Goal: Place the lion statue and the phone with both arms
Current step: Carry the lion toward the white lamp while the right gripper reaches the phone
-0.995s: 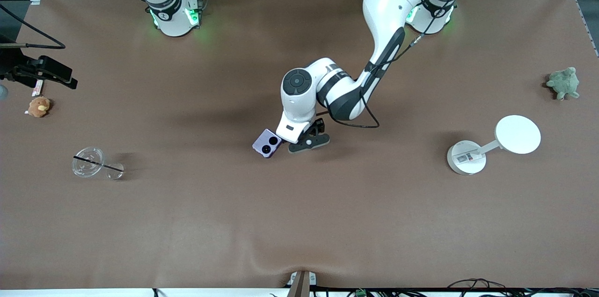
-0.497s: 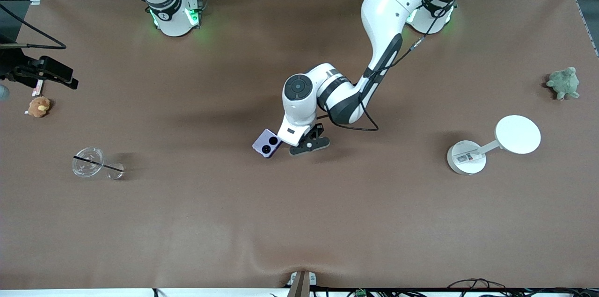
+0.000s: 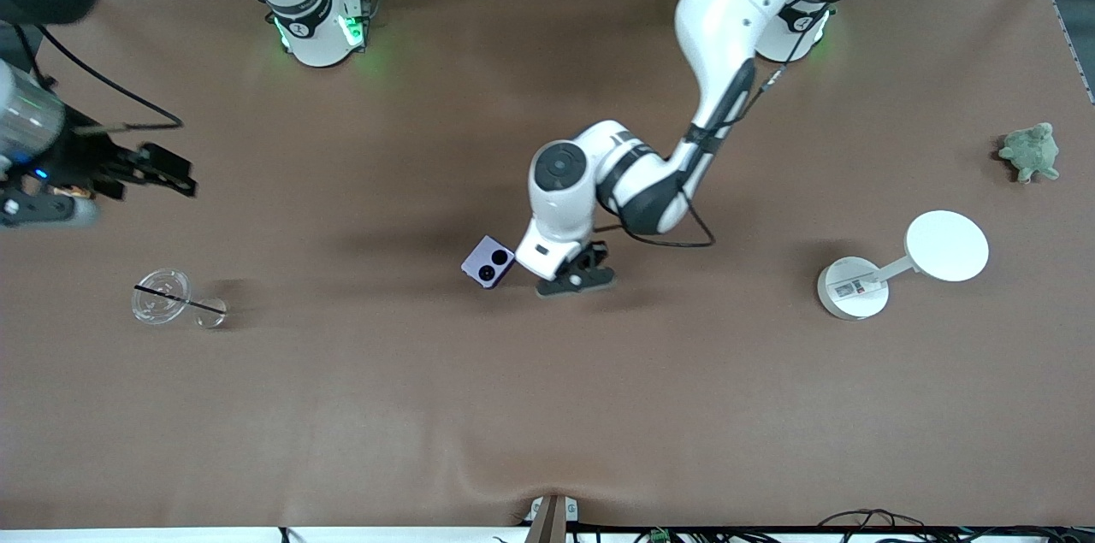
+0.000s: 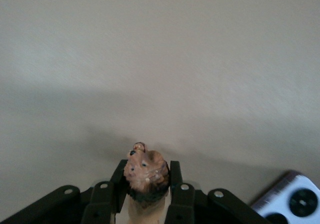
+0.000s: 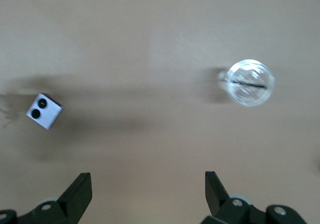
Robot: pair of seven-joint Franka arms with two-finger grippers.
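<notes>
My left gripper [image 3: 558, 271] is over the middle of the table and is shut on the lion statue [image 4: 146, 171], a small brown figurine with a dark mane, held head-out between the fingers. The statue is hidden under the hand in the front view. The phone [image 3: 488, 262], pale lavender with two black circles, lies flat on the table right beside that gripper, toward the right arm's end; it also shows in the left wrist view [image 4: 295, 206] and the right wrist view [image 5: 44, 111]. My right gripper [image 5: 147, 184] is open and empty, high over the right arm's end of the table [image 3: 158, 171].
A clear plastic cup with a straw [image 3: 167, 303] lies near the right arm's end and shows in the right wrist view [image 5: 249, 82]. A white round stand [image 3: 898, 265] and a green plush turtle [image 3: 1031, 151] are at the left arm's end.
The left gripper with the lion statue has shifted slightly away from the phone. The right arm's hand has swung in over the table edge and now covers the brown plush toy.
</notes>
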